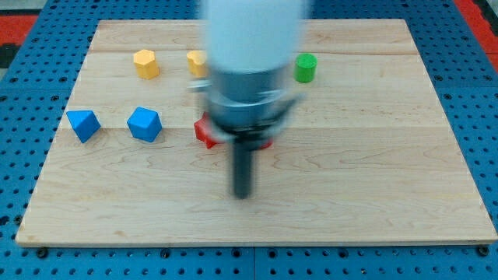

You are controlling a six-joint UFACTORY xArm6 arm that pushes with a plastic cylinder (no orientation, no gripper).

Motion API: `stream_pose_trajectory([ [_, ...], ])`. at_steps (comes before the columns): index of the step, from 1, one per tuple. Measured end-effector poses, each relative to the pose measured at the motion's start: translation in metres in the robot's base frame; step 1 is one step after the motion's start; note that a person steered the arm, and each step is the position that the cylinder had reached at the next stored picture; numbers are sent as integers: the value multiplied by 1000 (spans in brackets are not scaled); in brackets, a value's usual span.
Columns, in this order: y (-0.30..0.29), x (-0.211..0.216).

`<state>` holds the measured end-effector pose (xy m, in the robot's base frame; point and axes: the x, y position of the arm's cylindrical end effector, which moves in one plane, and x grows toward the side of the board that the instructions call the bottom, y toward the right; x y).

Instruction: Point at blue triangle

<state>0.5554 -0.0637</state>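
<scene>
The blue triangle (83, 124) lies at the view's left edge of the wooden board (373, 171). A blue hexagonal block (145, 124) lies just to its right. My tip (243, 194) is near the board's middle, blurred, far to the right of and somewhat below the blue triangle. A red block (205, 131) shows partly behind the rod, above and left of my tip. The arm's white and grey body hides part of it.
A yellow hexagonal block (145, 63) and a second yellow block (196, 62), half hidden by the arm, lie near the view's top. A green cylinder (305, 68) lies at the top, right of the arm. A blue pegboard (23, 117) surrounds the board.
</scene>
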Motion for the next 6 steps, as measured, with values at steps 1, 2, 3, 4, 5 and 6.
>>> stream_pose_trajectory([
  [1,-122,-23],
  [2,-173,-65],
  [3,-195,-56],
  [4,-198,-76],
  [5,-198,-77],
  [6,-198,-78],
])
